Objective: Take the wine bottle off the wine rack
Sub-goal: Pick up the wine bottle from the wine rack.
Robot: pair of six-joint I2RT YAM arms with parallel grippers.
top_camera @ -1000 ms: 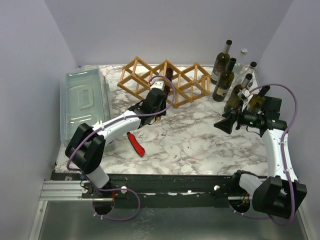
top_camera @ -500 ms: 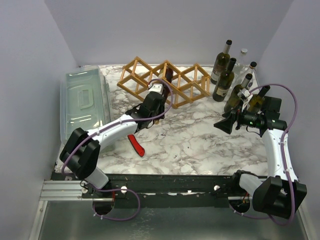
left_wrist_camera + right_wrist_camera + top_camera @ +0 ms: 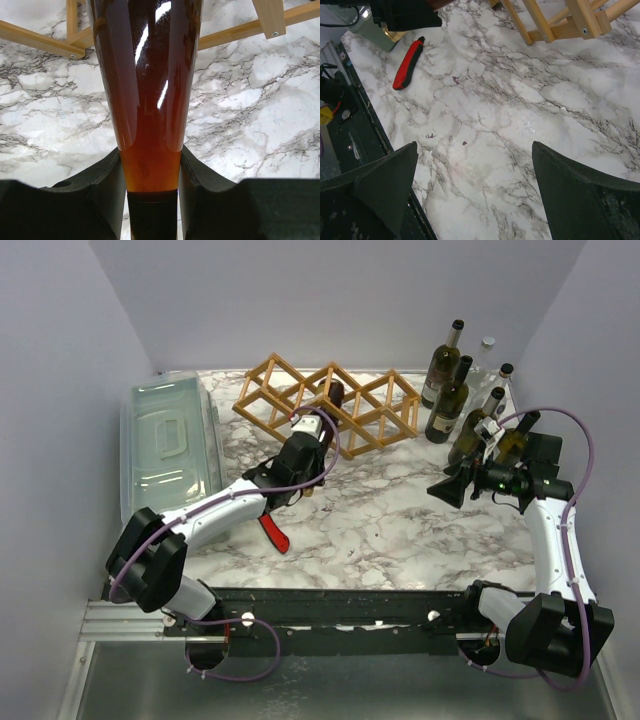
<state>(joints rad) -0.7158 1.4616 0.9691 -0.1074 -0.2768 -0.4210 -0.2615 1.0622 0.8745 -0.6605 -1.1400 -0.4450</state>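
Clamping the wine bottle (image 3: pixel 147 75) over the marble table (image 3: pixel 250 115), the left gripper (image 3: pixel 151 175) (right gripper (image 3: pixel 475 150) wide) faces the wooden wine rack.

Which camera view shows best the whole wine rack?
The top external view: the wine rack appears whole there, with all its diamond cells in sight. The left wrist view shows only a few slats behind the wine bottle. The right wrist view shows only one corner of it at the top edge.
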